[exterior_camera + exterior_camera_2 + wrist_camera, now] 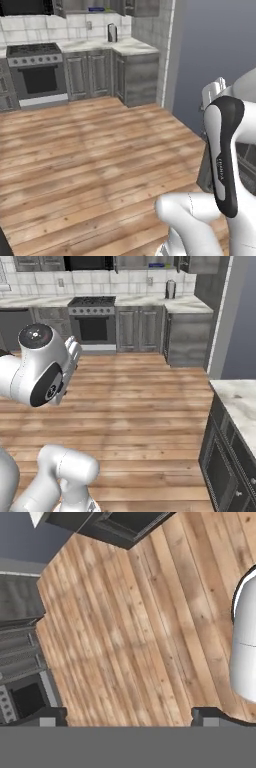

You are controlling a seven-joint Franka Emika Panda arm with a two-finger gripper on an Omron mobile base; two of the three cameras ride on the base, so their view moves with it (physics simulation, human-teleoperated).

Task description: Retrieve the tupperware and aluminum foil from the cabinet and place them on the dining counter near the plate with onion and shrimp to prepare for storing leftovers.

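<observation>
Item, aluminum foil point(156, 265): you find its blue box on the open cabinet point(145, 262) shelf at the far wall, well ahead of your gripper point(129, 717). Gripper: jaws spread wide, holding nothing, over plank floor point(130, 627). Stove point(93, 318) below-left of the cabinet; dining counter point(240, 398) at your right.

Matt wood-plank floor point(90, 150), white marble worktop point(240, 398), seemingly metal stove point(92, 318), grey wood-grain lower cabinets point(90, 72).
</observation>
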